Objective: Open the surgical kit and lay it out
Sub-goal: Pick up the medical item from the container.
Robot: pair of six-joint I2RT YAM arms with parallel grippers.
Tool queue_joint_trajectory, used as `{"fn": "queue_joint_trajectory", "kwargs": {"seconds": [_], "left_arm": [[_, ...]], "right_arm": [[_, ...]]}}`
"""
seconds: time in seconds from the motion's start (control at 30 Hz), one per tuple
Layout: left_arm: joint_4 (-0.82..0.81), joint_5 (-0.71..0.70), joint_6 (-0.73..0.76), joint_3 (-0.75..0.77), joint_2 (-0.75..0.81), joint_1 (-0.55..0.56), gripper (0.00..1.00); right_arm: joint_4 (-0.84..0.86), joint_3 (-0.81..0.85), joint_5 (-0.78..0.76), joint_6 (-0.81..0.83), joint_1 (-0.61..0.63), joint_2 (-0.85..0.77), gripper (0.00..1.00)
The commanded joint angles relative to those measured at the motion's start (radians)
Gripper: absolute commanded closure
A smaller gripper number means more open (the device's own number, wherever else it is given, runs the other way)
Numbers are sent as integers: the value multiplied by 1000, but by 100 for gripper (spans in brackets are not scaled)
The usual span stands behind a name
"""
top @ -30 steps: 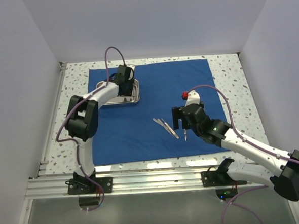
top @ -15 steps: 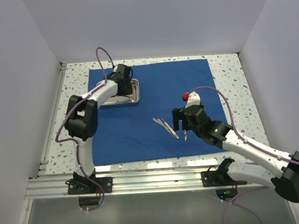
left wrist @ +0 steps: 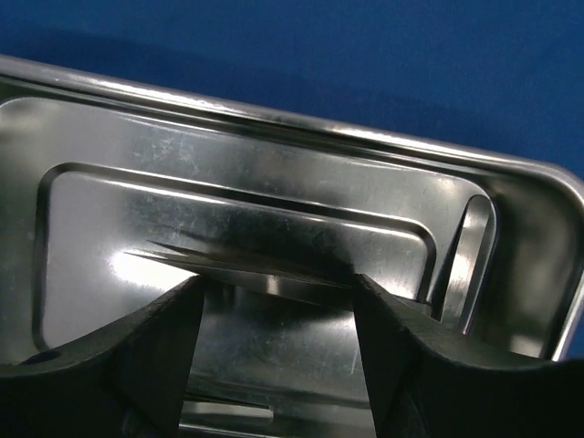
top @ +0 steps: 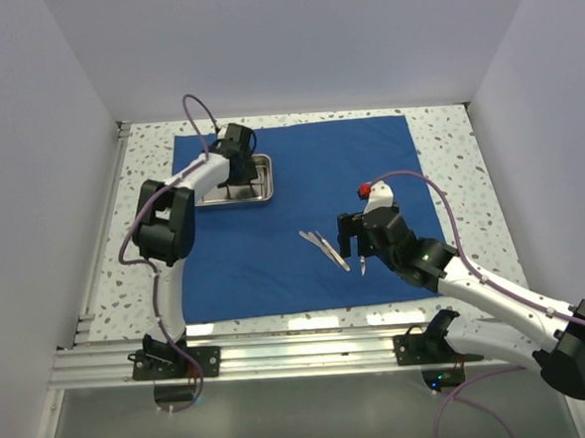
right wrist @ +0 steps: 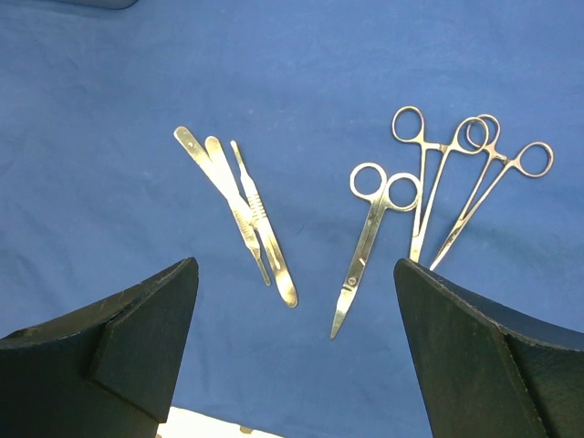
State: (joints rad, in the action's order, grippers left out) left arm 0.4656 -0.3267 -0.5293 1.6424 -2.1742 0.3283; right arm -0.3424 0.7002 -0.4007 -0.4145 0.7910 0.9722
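Observation:
The royal-blue cloth (top: 300,179) lies spread flat on the table. The steel tray (top: 262,178) sits on its far left part. My left gripper (top: 238,175) is low inside the tray (left wrist: 274,128), open (left wrist: 278,285). A slim pointed silver instrument (left wrist: 228,258) lies on the tray floor just beyond its fingertips. My right gripper (top: 353,243) hovers open (right wrist: 295,269) above the laid-out instruments. These are a cluster of slim flat handles (right wrist: 239,208), scissors (right wrist: 369,233) and two ring-handled forceps (right wrist: 436,173). Only the flat handles and the scissors' tip also show in the top view (top: 324,247).
The speckled tabletop (top: 447,140) borders the cloth on all sides. An aluminium rail (top: 301,352) runs along the near edge with both arm bases. White walls close in the left, right and back. The cloth's near edge shows in the right wrist view (right wrist: 210,422).
My left gripper has shifted slightly left and lower within the tray, and its arm has swung a little. My right gripper has stayed almost still above the instruments.

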Motion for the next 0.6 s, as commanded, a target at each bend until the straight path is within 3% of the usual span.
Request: {"fn": "queue_joint_trajectory", "kwargs": {"seconds": [0.0, 0.13, 0.33, 0.47, 0.57], "left_arm": [[-25, 17, -8, 45, -41, -14, 32], [-18, 37, -3, 79, -70, -17, 41], [-35, 57, -1, 80, -84, -20, 72], [-38, 55, 5, 79, -88, -20, 100], [-44, 35, 11, 71, -69, -20, 100]], "right_arm": [[36, -5, -1, 6, -3, -23, 7], [34, -7, -6, 6, -3, -21, 7], [33, -7, -18, 8, -3, -12, 7], [34, -7, -23, 6, -3, -9, 7], [34, -8, -24, 6, -3, -9, 7]]}}
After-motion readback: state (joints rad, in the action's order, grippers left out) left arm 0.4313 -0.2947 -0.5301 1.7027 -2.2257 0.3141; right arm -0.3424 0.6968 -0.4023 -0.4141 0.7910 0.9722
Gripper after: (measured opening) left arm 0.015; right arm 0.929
